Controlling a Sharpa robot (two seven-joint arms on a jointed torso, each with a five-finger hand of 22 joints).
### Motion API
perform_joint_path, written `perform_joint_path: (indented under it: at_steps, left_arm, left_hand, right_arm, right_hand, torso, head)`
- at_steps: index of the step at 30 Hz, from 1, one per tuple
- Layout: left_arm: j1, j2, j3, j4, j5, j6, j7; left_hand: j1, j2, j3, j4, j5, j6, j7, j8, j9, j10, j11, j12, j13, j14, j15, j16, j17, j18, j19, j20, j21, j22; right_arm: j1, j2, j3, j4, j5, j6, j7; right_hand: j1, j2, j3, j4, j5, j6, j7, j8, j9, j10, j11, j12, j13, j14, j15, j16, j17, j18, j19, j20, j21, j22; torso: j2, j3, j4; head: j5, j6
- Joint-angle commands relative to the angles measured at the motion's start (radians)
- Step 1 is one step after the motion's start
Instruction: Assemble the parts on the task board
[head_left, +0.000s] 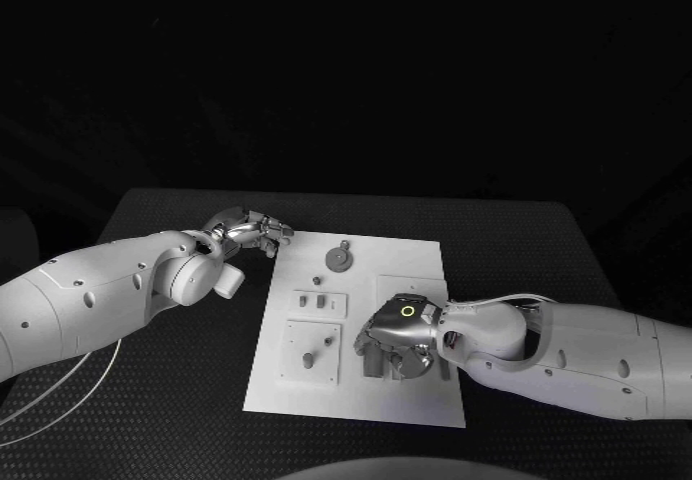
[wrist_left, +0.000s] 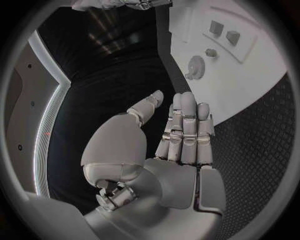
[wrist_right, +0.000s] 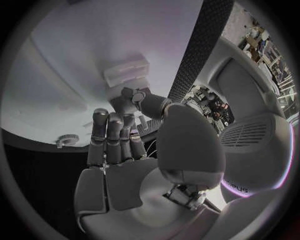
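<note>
At board's (head_left: 361, 405) 5 o'clock, right hand (head_left: 397, 345) spread, holding nothing, over small stiff parts (head_left: 371, 363)—prob light, pinch by sides.

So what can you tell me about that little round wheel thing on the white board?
The wheel is a small grey gear, round with fine teeth along its edge and a raised hub in the middle. It looks like plastic. It lies flat on the white board, near the far end, and the left wrist view shows it too. Nothing touches it: the left hand is off the board's edge beside it, holding nothing.
</note>
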Motion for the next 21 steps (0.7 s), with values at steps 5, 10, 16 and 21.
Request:
perform_joint_path:
  at_steps: [5,10,16,21]
  left_arm:
    - [0.001,0.000,0.000,0.001,0.005,0.013,0.004]
    - [0.001,0.001,0.000,0.001,0.005,0.013,0.004]
    - [0.001,0.000,0.000,0.002,0.005,0.013,0.004]
    - [0.001,0.000,0.000,0.001,0.005,0.013,0.004]
  left_hand:
    - [-0.005,-0.003,0.003,0.006,-0.004,-0.007,0.002,0.007,-0.001,-0.008,0.000,-0.006,0.001,0.004,0.002,-0.005,0.001,-0.011,0.009,-0.041,-0.007,0.002]
    - [-0.004,-0.003,0.003,0.005,-0.004,-0.007,0.002,0.007,-0.001,-0.008,0.000,-0.006,0.002,0.004,0.002,-0.006,0.001,-0.011,0.009,-0.041,-0.007,0.002]
    - [-0.004,-0.003,0.003,0.005,-0.004,-0.007,0.002,0.007,-0.001,-0.008,0.000,-0.006,0.002,0.004,0.002,-0.006,0.001,-0.011,0.009,-0.041,-0.007,0.002]
    - [-0.003,-0.003,0.003,0.005,-0.004,-0.008,0.002,0.007,-0.001,-0.008,0.000,-0.006,0.002,0.004,0.002,-0.006,0.002,-0.011,0.009,-0.041,-0.007,0.002]
  right_arm:
    - [-0.001,-0.018,0.000,0.014,0.040,-0.095,-0.003]
    - [0.003,-0.031,0.000,0.023,0.086,-0.136,-0.002]
    - [0.007,-0.038,0.000,0.022,0.085,-0.145,-0.006]
    - [0.008,-0.052,0.000,0.024,0.082,-0.155,-0.024]
  right_hand:
    - [0.015,-0.001,0.011,0.001,-0.001,-0.027,-0.002,-0.009,-0.004,0.000,-0.004,0.011,-0.003,-0.002,-0.003,0.011,-0.003,0.001,0.000,0.001,0.004,-0.002]
    - [0.019,-0.003,0.020,-0.001,-0.001,-0.067,-0.021,-0.019,-0.009,0.010,-0.009,0.021,-0.007,0.006,-0.008,0.021,-0.007,0.001,0.011,-0.005,0.012,-0.001]
    - [0.016,-0.003,0.019,-0.002,-0.001,-0.081,-0.022,-0.021,-0.009,0.012,-0.011,0.025,-0.008,0.007,-0.010,0.024,-0.009,0.001,0.012,-0.006,0.014,-0.001]
    - [0.015,-0.003,0.019,-0.002,-0.001,-0.077,-0.016,-0.014,-0.006,0.014,-0.012,0.028,-0.008,0.006,-0.011,0.025,-0.011,0.001,0.012,-0.008,0.014,-0.001]
  torso:
    - [0.000,0.0005,-0.0003]
    - [0.000,0.0005,-0.0003]
    - [0.000,0.0002,-0.0004]
    - [0.001,0.0005,-0.0003]
  head:
    - [0.000,0.001]
    - [-0.001,0.004]
    - [-0.001,0.006]
    - [-0.001,0.006]
